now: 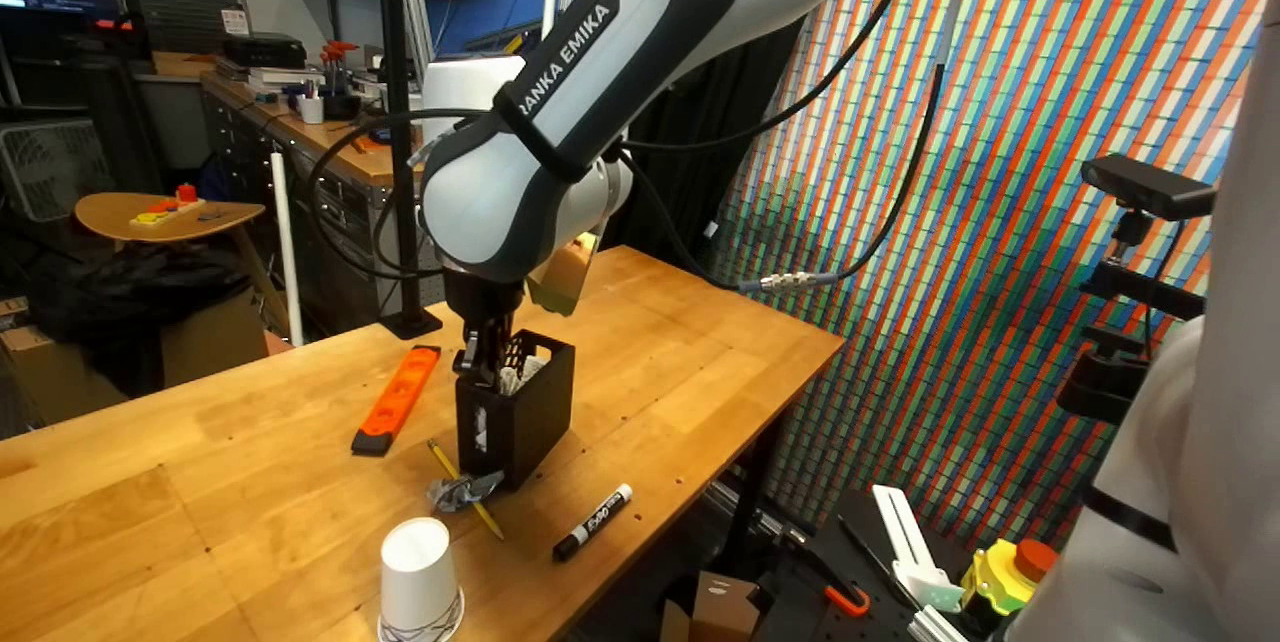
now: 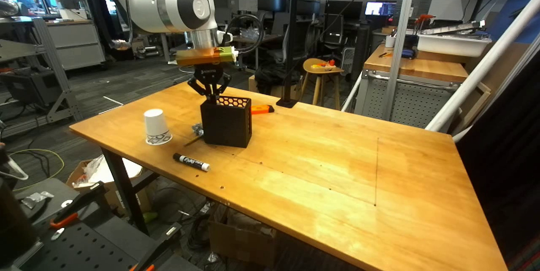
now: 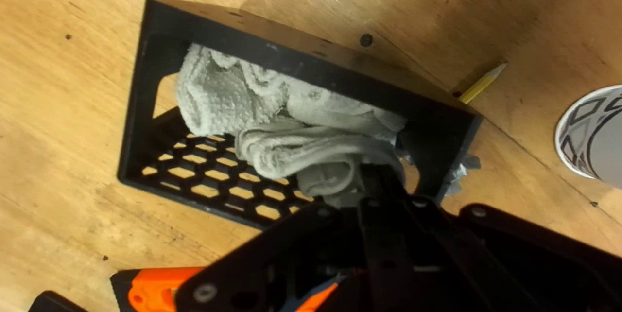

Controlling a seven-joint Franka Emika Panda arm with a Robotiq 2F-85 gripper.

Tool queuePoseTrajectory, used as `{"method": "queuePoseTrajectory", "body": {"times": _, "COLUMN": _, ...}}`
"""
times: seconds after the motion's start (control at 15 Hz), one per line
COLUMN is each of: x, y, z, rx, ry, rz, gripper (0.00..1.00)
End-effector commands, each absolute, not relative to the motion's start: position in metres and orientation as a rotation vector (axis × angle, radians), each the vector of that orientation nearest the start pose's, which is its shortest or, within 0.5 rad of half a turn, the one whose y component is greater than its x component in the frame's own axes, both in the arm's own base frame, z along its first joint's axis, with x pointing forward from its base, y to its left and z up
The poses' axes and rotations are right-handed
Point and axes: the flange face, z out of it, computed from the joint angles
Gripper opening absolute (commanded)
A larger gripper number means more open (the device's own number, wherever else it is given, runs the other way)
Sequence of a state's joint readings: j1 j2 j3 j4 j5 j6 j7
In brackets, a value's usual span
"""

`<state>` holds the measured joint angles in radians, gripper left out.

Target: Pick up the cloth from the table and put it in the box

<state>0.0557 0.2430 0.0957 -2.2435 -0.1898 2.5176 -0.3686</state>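
The black box (image 1: pixel 545 412) stands upright on the wooden table; it also shows in an exterior view (image 2: pixel 227 125) and in the wrist view (image 3: pixel 311 61). The pale grey cloth (image 3: pixel 223 98) lies bunched and folded inside it, and a bit shows above the wall in an exterior view (image 1: pixel 520 377). My gripper (image 3: pixel 381 176) points down into the box at one end, its fingers close together in both exterior views (image 1: pixel 484 367) (image 2: pixel 213 98). It appears shut on a fold of the cloth, which bunches on both sides of the fingertips. The tips are dark and partly hidden.
An orange level (image 1: pixel 398 397) lies beside the box. A pencil (image 1: pixel 487 519) and crumpled silver foil (image 1: pixel 463 493) lie against its near end. A black marker (image 1: pixel 592 524) and an upside-down paper cup (image 1: pixel 415 567) are close by. A black post (image 2: pixel 287 93) stands at the table edge.
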Motion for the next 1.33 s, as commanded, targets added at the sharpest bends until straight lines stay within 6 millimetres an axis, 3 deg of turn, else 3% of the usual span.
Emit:
{"method": "queuePoseTrajectory", "body": {"times": 0.0, "x": 0.556, "y": 0.071, "z": 0.257, "rx": -3.042, "ry": -1.053, "rz": -0.071, "gripper": 0.07}}
{"method": "queuePoseTrajectory", "body": {"times": 0.67, "x": 0.575, "y": 0.022, "z": 0.227, "rx": -2.983, "ry": -0.984, "rz": -0.046, "gripper": 0.07}}
{"method": "queuePoseTrajectory", "body": {"times": 1.27, "x": 0.575, "y": 0.011, "z": 0.201, "rx": -2.942, "ry": -0.901, "rz": -0.002, "gripper": 0.07}}
